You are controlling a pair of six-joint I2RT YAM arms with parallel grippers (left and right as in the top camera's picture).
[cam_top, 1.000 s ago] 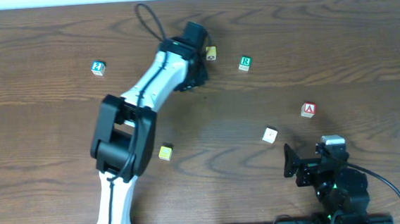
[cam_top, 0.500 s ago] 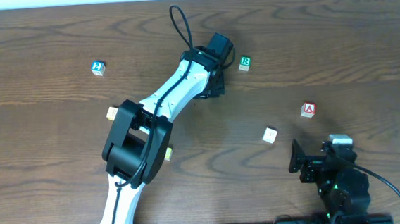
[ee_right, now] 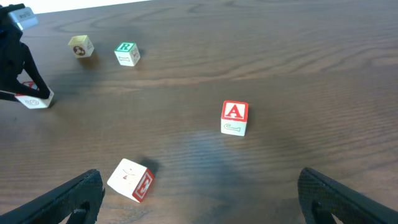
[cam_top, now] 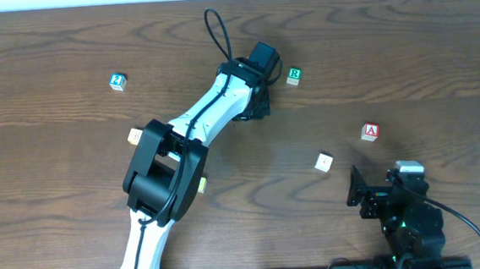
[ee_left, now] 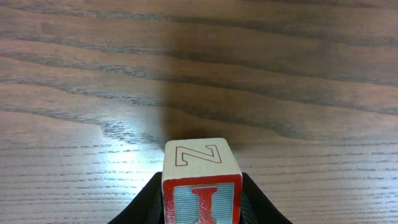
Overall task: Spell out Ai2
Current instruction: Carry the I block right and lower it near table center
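Note:
My left gripper (ee_left: 202,214) is shut on the red "I" cube (ee_left: 200,168), whose top face shows a "Z". In the overhead view this gripper (cam_top: 255,106) is at the table's back middle and hides the cube. The right wrist view shows it (ee_right: 18,68) holding the cube (ee_right: 34,99) at or just above the wood. The red "A" cube (cam_top: 370,131) (ee_right: 234,117) lies at the right. The blue "2" cube (cam_top: 118,80) lies at the far left. My right gripper (cam_top: 356,196) (ee_right: 199,199) is open and empty at the front right.
The green "R" cube (cam_top: 294,75) (ee_right: 127,54) lies just right of my left wrist, with a cream cube (ee_right: 81,46) beside it. A white cube with a red side (cam_top: 323,162) (ee_right: 130,179) lies before my right gripper. A pale cube (cam_top: 134,136) and a yellow cube (cam_top: 202,185) flank the left arm.
One second ago the left gripper was further left; it swung right toward the "R" cube and has held still for the last half second. The right gripper shifted slightly right.

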